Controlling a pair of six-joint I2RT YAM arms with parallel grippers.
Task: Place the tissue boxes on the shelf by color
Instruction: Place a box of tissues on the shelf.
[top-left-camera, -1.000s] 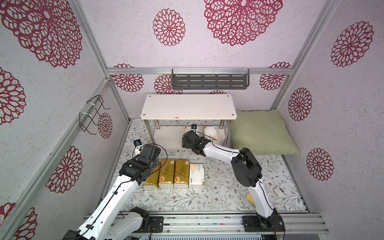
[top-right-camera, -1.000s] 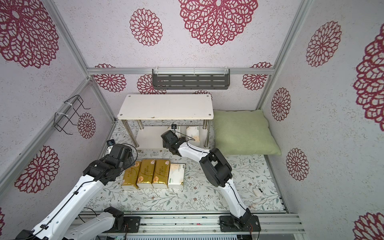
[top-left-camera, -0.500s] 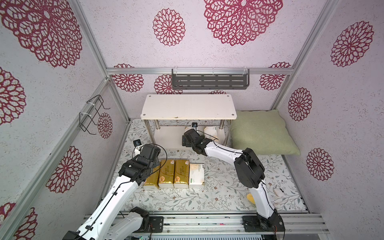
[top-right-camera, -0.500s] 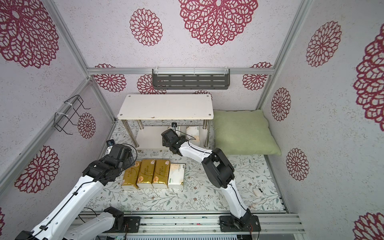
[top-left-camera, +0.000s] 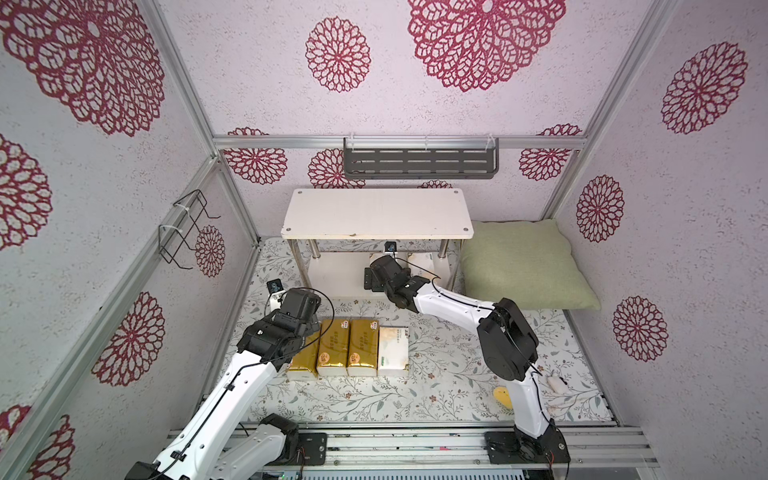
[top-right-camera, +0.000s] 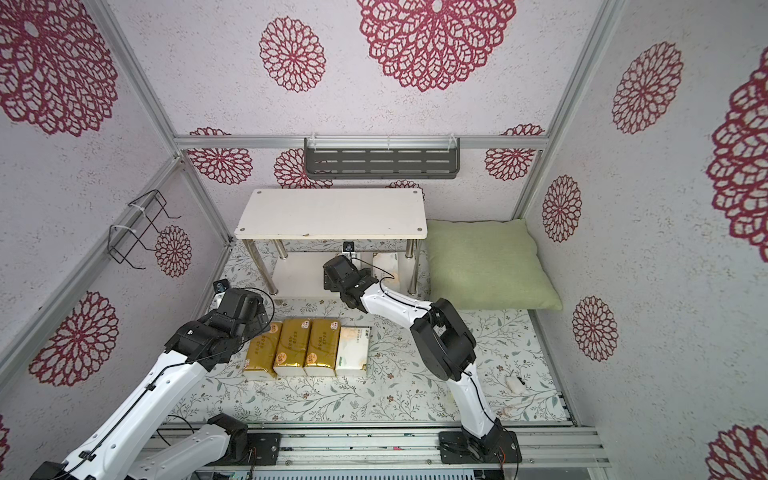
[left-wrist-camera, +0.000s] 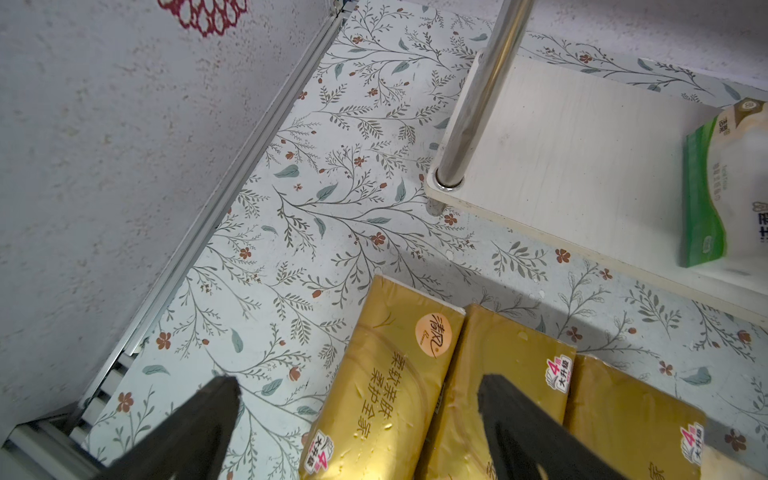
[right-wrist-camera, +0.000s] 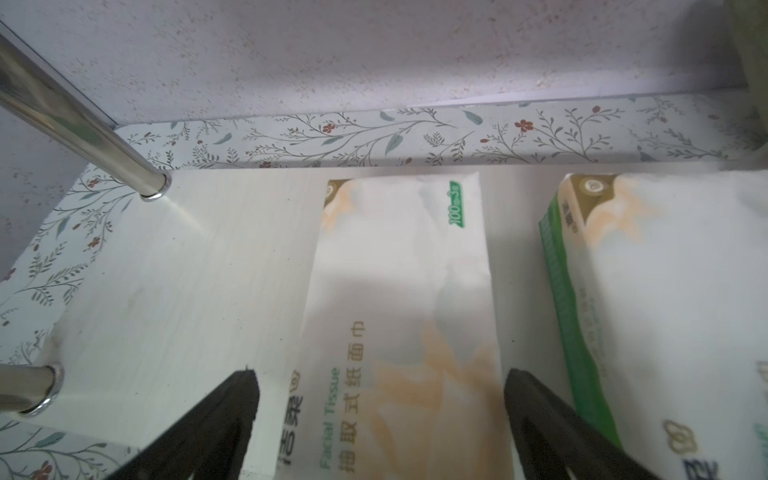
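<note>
Right arm's elbow is drifting outward over the last second while its wrist is staying at the shelf (top-left-camera: 376, 216); left arm is barely shifting. Right end effector (right-wrist-camera: 380, 378) is sitting spread wide with nothing gripped, fingers (right-wrist-camera: 208, 424) flanking the near end of a white pack (right-wrist-camera: 399, 270) without visibly touching it; that pack is lying flat on the lower board (right-wrist-camera: 187, 270), long axis running front to back, with a second white pack (right-wrist-camera: 665, 291) lying parallel just beside it. Left end effector (left-wrist-camera: 357, 386) is hanging wide open and empty over the end gold pack (left-wrist-camera: 395, 332): one finger is sitting over bare desk (left-wrist-camera: 270, 208), the other over the middle gold pack (left-wrist-camera: 511, 349) close to the seam. Gold packs are lying side by side, touching, long axes pointing from the robot toward the shelf, so the jaws are spanning the short side; judging a straight drop and squeeze is what's coming. Left arm is reaching forward low, wrist pitching down, and is clearly nearer to the gold. Third gold pack (top-left-camera: 363, 347) and the last white pack (top-left-camera: 393, 351) are waiting beside them on the desk. Top board (top-right-camera: 332, 216) is sitting bare, so gold is probably going there.
</note>
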